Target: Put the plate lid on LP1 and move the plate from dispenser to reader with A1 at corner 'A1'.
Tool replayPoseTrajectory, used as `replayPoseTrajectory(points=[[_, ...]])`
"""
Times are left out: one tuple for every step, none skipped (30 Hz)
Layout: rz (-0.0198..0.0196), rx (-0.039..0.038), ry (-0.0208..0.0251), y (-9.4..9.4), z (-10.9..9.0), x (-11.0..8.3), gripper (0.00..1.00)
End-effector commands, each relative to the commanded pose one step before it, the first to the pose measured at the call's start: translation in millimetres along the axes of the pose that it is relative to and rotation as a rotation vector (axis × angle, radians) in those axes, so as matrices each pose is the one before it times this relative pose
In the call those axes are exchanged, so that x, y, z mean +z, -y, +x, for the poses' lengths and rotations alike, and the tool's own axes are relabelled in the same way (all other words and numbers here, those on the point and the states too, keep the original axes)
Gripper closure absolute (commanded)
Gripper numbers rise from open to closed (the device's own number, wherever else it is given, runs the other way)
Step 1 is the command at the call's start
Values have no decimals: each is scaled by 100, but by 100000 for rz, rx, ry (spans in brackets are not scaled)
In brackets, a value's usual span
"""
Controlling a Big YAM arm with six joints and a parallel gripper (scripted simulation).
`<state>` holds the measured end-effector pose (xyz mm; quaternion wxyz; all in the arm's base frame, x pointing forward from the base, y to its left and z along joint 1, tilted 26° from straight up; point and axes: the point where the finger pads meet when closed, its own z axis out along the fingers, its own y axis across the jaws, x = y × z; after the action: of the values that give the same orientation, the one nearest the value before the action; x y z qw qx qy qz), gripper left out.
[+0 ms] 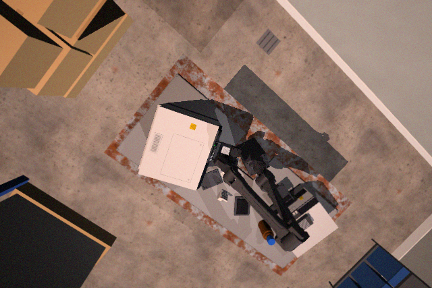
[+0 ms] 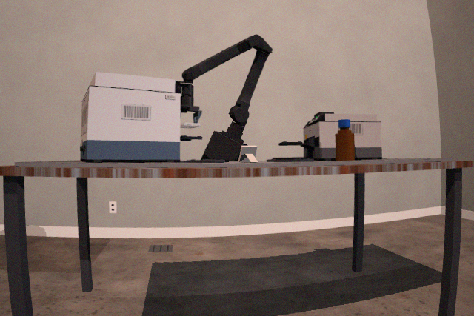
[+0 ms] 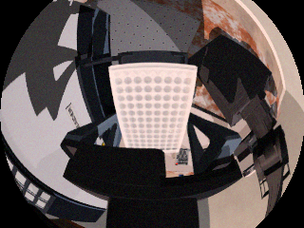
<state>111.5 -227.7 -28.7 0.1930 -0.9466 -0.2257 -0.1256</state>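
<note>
My gripper [image 2: 190, 118] is shut on the white well plate [image 1: 225, 150] [image 2: 189, 125] [image 3: 152, 108] and holds it level. It holds the plate a little above the reader's dark stage [image 2: 190, 138] [image 3: 85, 142], which sticks out of the big white reader [image 1: 177, 145] [image 2: 129, 113]. In the wrist view the plate's wells are uncovered, and a small marked thing shows on the bench below, past its near right corner. The dispenser [image 1: 314, 218] [image 2: 364, 129] stands at the other end of the bench, and its stage [image 2: 290, 143] is bare. I cannot make out the lid.
A brown bottle with a blue cap [image 1: 266, 232] [image 2: 344, 144] stands in front of the dispenser. A dark square nest [image 1: 241, 206], a small white tilted block [image 1: 225, 196] [image 2: 249, 152] and a dark slanted block [image 1: 211, 178] [image 2: 221, 146] lie between the two machines, near the arm's base.
</note>
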Motion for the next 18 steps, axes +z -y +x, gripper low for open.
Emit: replayPoseTrajectory(points=[[-1105,121,373,-513,151,488,14],[10,-6,21,5,-22,161,14],[129,-93,5,5,6,189,14],[0,0,0,0,0,0,14],[0,0,0,0,0,0,14],[230,-74,-3,-53,47,-33,14],[-369,-231,114,-120,62,-224,14],[-415,-117,91,-127,36,-240,14],[-124,-30,14,-99,9,-138,14],[-105,5,31,-96,3,-154,14],[-233,-51,-100,-90,-93,-167,14],[-221,-66,-88,-90,-81,-184,14],[-222,-66,-87,-89,-84,-165,14],[145,34,-176,95,-78,-33,14],[194,51,-190,90,-84,-1,14],[-62,-16,11,-11,-23,121,14],[339,97,-89,117,-62,428,14],[372,108,-95,122,-37,248,14]])
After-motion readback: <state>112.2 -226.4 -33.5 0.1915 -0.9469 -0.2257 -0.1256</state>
